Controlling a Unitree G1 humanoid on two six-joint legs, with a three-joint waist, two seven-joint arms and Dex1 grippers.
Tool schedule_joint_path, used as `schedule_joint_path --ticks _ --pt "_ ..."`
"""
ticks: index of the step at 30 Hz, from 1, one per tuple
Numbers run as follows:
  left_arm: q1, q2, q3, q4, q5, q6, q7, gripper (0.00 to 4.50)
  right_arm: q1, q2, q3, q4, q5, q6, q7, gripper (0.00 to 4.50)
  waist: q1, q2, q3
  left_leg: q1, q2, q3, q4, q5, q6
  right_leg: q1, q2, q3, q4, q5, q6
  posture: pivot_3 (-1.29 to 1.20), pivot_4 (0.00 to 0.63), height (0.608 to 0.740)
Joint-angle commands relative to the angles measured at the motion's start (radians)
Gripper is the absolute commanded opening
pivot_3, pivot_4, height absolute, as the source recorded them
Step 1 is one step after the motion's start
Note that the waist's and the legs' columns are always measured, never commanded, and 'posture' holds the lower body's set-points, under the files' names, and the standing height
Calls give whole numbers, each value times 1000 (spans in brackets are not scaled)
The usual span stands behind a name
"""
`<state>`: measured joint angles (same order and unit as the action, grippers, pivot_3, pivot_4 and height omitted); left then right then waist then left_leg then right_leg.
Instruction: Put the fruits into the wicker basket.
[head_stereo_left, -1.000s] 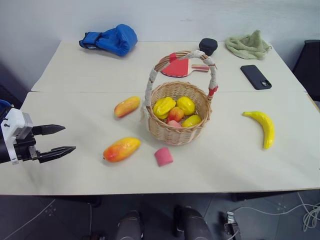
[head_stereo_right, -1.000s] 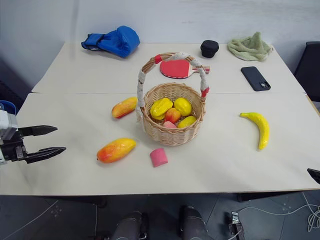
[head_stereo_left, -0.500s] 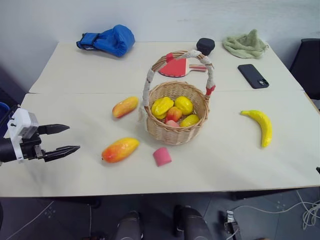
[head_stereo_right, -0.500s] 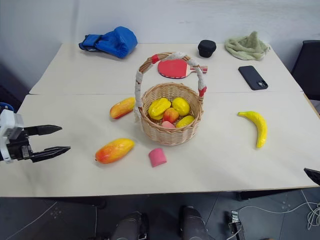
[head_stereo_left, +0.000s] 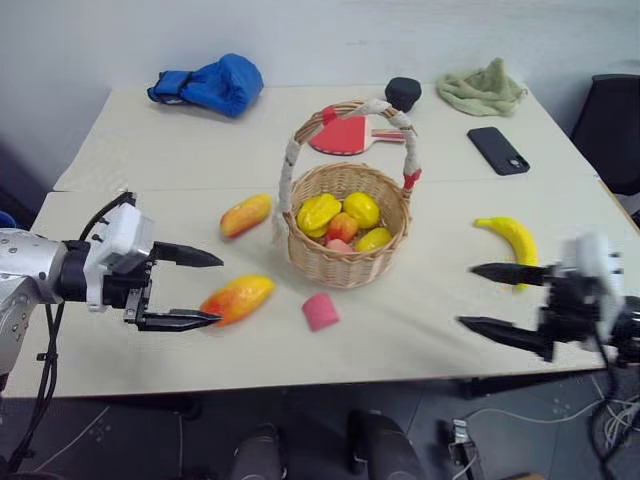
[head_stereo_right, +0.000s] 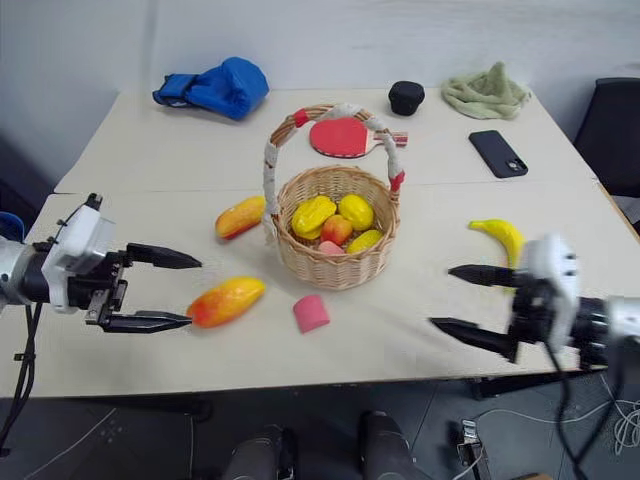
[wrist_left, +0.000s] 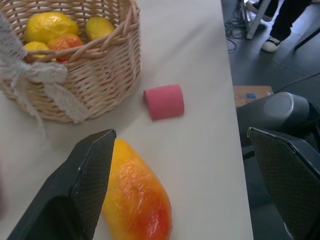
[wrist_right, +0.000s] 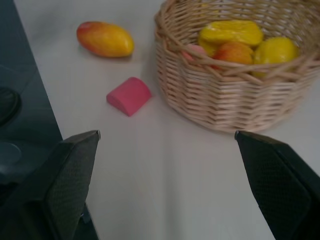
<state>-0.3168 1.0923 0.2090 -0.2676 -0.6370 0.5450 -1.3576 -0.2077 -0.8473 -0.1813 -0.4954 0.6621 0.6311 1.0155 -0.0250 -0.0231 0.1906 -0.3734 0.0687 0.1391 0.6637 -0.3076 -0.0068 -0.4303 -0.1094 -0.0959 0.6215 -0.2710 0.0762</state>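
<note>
The wicker basket (head_stereo_left: 346, 268) stands mid-table with several yellow and reddish fruits inside. One mango (head_stereo_left: 238, 298) lies to its front left, a second mango (head_stereo_left: 246, 214) to its left. A pink chunk (head_stereo_left: 322, 311) rests in front of it and a banana (head_stereo_left: 519, 241) lies to its right. My left gripper (head_stereo_left: 217, 289) is open and points right, its fingertips at the near mango's left end; I cannot tell if they touch. My right gripper (head_stereo_left: 466, 295) is open and empty, pointing left, in front of the banana. The left wrist view shows the near mango (wrist_left: 137, 195) between the fingers.
At the back of the table lie a blue boxing glove (head_stereo_left: 210, 82), a red paddle (head_stereo_left: 345, 135) behind the basket, a black round object (head_stereo_left: 403, 92), a green cloth (head_stereo_left: 482, 88) and a black phone (head_stereo_left: 497, 149). A dark chair (head_stereo_left: 610, 130) stands at the right.
My left gripper has swung right, up to the near mango. My right gripper has come into view from the right edge, moving left. The fruits and basket stay put.
</note>
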Motion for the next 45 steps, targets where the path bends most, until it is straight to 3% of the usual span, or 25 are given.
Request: schedule_joint_path --ticks 1,4,7,14,26,30,37,41,45 --pt "-40 24 -11 -28 -16 4 -24 4456 -140 85 254 44 -156 -54 -38 4500 -3 0 0 -1 -1 0 0 1 -1 -2 -1 0 1 0 0 0 150 740" --pt "-61 18 -28 -28 -8 8 -13 4456 -250 197 428 187 -283 -127 -41 4500 -3 0 0 -3 -1 7 1 2 -3 -4 -1 -1 3 0 0 0 150 740" --pt "-69 14 -33 -45 -11 20 5 4456 -312 262 506 304 -347 -190 -8 4500 -2 0 0 -8 -1 9 3 2 -4 -9 -1 -2 6 0 1 0 150 740" --pt "-78 3 -21 -74 -18 40 59 4456 -335 297 572 365 -353 -214 115 4500 -1 0 0 -17 0 8 11 1 -1 -15 -1 -5 7 1 3 0 150 740" --pt "-87 5 -19 -94 -28 56 90 4456 -353 412 611 539 -501 -292 44 4500 -4 0 0 -16 1 8 17 3 -3 -14 -2 -5 12 2 1 0 150 740" --pt "-106 -2 -32 -85 -26 55 88 4500 -323 404 575 493 -475 -291 52 3680 -2 -1 0 -17 1 8 17 3 -3 -15 -2 -5 13 1 1 0 150 740" --pt "-145 -51 -77 -56 -3 32 85 4500 -244 392 396 320 -306 -170 10 1261 -2 -1 0 -17 0 7 17 2 -3 -15 -2 -5 14 2 1 0 150 740" --pt "-173 -76 -106 -24 18 9 78 4500 -219 389 363 280 -286 -124 -29 13 -4 -1 0 -16 1 8 17 2 -3 -15 -2 -5 14 2 1 0 150 740" --pt "-193 -93 -124 -9 25 -1 75 4500 -206 382 356 260 -277 -112 -35 13 -3 -1 0 -16 1 8 17 2 -3 -15 -2 -5 14 1 1 0 150 740"
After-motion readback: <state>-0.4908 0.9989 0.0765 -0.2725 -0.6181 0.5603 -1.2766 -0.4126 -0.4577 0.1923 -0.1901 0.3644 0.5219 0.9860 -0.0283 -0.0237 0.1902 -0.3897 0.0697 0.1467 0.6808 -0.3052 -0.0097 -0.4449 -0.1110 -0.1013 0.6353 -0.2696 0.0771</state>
